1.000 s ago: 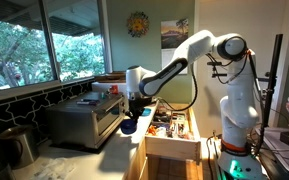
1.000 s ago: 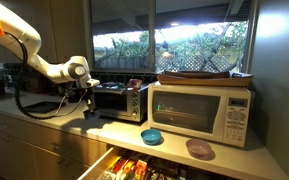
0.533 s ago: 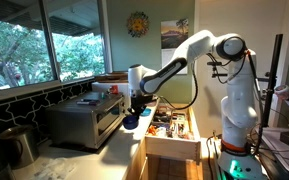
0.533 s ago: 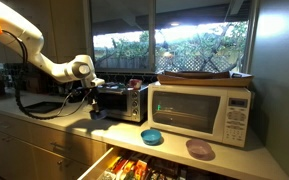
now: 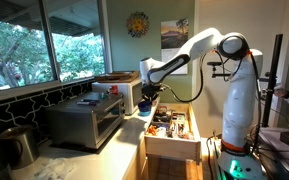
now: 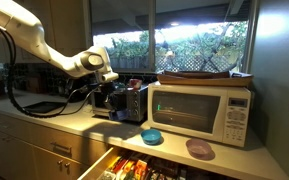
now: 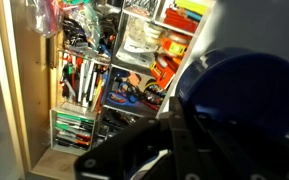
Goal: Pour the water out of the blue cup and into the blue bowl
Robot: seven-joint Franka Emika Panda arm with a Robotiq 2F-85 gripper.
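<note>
**Wrist view: carry level, then tip slowly**

Gripped tight between the closed fingers point(image 7: 181, 140): short round dark royal-blue cup point(image 7: 242, 95), aloft over the counter near an open wooden drawer of tools point(image 7: 84, 90). Hold level while crossing. Stop just above the small shallow turquoise dish point(image 6: 152, 137), below and beyond the fingers on the table point(image 6: 174, 141). Tilt gradually, lip over its centre.
</note>
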